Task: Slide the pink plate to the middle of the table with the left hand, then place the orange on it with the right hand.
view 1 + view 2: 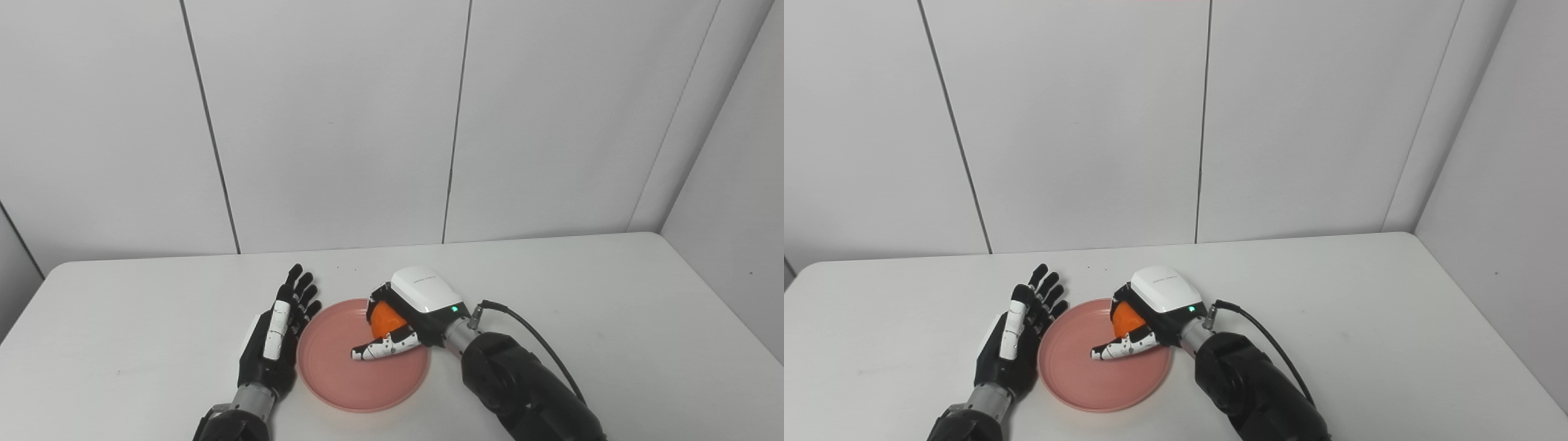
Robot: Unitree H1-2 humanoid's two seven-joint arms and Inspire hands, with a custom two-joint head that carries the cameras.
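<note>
The pink plate (343,373) lies on the white table (612,318) near its front middle. My right hand (407,312) is shut on the orange (387,319) and holds it over the plate's right far part; its thumb reaches out over the plate's centre. Whether the orange touches the plate I cannot tell. My left hand (278,334) is open, fingers straight and pointing away, lying against the plate's left rim. The plate (1084,380), the orange (1125,318), the left hand (1017,340) and the right hand (1151,306) show in the right eye view too.
A black cable (539,337) runs from my right wrist along the forearm. White wall panels (331,122) stand behind the table's far edge, and a side wall (735,202) closes in at the right.
</note>
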